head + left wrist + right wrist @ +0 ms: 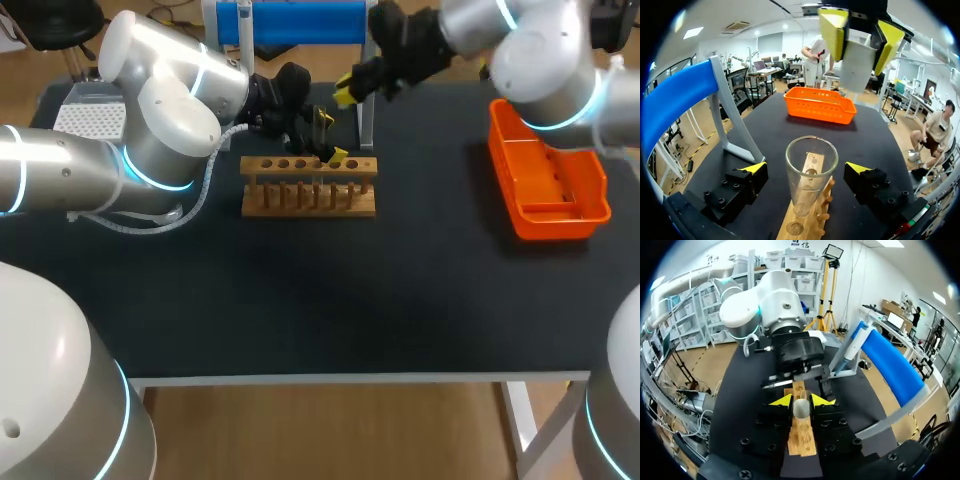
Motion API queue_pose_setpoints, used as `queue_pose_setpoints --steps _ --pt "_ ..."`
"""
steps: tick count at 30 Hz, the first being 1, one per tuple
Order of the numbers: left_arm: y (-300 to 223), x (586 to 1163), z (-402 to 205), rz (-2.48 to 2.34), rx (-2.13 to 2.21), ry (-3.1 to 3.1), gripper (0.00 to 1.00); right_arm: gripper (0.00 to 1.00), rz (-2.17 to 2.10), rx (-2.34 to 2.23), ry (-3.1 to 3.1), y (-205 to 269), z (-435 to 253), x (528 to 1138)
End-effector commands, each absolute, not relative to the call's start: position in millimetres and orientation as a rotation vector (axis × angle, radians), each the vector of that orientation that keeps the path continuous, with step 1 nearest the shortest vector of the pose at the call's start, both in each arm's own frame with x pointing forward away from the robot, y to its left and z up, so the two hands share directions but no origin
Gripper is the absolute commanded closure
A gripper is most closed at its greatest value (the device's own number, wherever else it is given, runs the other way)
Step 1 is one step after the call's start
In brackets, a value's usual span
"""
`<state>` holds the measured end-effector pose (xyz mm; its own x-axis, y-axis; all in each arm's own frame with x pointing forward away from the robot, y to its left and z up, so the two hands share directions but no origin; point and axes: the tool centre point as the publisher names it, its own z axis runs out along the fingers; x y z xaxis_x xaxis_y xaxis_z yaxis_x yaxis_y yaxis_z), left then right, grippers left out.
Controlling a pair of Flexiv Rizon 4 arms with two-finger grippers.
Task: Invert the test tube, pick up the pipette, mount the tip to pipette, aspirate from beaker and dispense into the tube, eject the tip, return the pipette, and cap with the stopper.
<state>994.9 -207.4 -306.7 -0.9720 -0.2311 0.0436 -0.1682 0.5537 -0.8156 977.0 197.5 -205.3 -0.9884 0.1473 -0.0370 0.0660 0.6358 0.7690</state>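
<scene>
A clear glass test tube (809, 172) stands upright in the wooden rack (309, 186), its mouth uncovered. My left gripper (805, 169) is open, one yellow-tipped finger on each side of the tube and neither touching it. Above the tube hangs my right gripper (860, 34), shut on a white tapered stopper (858, 62). In the right wrist view the stopper (801, 410) sits between the yellow tips of the right gripper (801, 401), over the rack (802, 437). The pipette (849, 351) rests on its blue stand (890, 365). In the head view the left gripper (330, 137) is at the rack and the right gripper (350, 88) behind it.
An orange basket (548, 185) stands at the right of the table. A white tip box (90, 120) sits at the back left behind my left arm. The blue stand (300, 22) runs along the back edge, just behind the rack.
</scene>
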Motion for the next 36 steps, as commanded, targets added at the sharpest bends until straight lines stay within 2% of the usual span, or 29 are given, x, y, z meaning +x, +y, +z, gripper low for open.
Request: queue_pose_setpoints --steps 1,36 --pt "-208.0 995.3 -306.5 -1.406 -0.350 2.710 0.00 1.00 1.218 0.171 2.825 219.9 -210.9 990.5" --pt "-208.0 995.3 -306.5 -1.406 -0.350 2.710 0.00 1.00 1.190 0.196 2.834 224.4 -209.6 988.9"
